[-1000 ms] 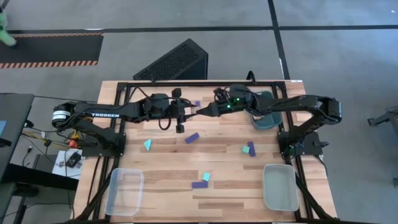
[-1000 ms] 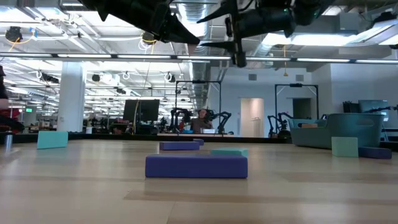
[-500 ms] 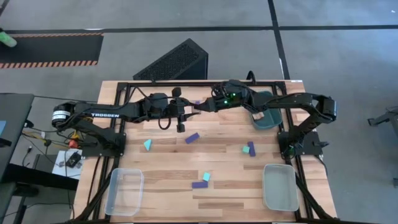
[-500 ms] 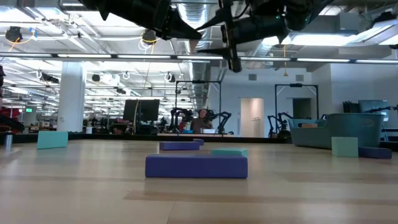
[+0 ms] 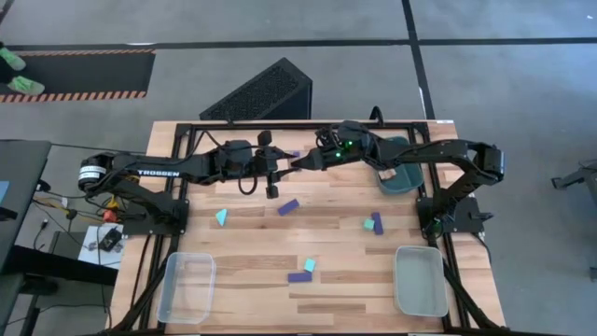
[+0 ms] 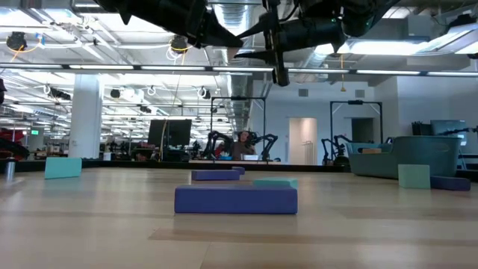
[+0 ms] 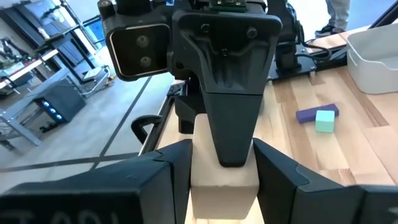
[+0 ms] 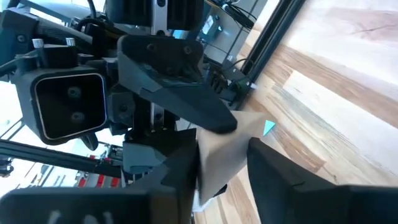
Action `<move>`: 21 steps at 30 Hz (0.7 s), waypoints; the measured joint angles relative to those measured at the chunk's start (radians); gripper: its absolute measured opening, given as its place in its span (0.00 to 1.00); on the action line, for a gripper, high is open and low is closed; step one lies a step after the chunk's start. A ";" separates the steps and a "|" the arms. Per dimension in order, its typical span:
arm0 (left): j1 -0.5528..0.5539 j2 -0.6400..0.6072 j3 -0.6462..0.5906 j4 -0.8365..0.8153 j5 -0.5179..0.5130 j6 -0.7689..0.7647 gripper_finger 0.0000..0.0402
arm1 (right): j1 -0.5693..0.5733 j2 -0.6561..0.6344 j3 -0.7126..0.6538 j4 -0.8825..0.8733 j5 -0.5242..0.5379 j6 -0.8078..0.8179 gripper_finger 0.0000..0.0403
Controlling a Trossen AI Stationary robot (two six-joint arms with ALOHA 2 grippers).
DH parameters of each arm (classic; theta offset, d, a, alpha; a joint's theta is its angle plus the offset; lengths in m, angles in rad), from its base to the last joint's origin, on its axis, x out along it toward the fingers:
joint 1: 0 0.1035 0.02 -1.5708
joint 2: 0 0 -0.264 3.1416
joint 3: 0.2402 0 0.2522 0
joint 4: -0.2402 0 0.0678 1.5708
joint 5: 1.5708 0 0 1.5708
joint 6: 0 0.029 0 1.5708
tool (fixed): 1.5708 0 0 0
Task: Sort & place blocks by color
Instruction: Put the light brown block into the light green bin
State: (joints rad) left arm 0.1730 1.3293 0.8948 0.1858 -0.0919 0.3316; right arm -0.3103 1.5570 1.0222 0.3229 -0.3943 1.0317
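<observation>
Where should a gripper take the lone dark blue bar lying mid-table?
Come straight down, closing on the dark blue bar across its two long sides at mid-length: it lies flat, diagonal, nothing touching it. The left gripper and right gripper meet on a pale wood block above the rear.

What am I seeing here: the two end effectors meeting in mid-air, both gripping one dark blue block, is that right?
Not quite: the block is pale natural wood, not dark blue. The left wrist view shows the wood block held in the left end effector, with the right end effector gripping it too. They do meet in mid-air.
</observation>
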 joint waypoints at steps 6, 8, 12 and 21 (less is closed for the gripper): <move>0.001 0.000 0.000 -0.001 -0.013 -0.066 0.29 | 0.000 0.000 0.000 -0.004 -0.001 0.001 0.27; 0.001 0.000 0.000 -0.001 -0.018 -0.088 0.29 | 0.000 0.000 0.000 -0.004 -0.001 0.001 0.27; 0.001 0.000 0.000 -0.002 -0.021 -0.132 0.29 | -0.001 0.000 0.000 -0.005 0.000 0.016 0.27; 0.002 0.000 0.000 -0.017 -0.040 -0.207 0.29 | -0.026 0.000 -0.001 -0.009 -0.003 0.014 0.27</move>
State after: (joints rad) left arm 0.1745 1.3293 0.8948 0.1684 -0.1314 0.1246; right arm -0.3364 1.5570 1.0210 0.3141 -0.3973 1.0456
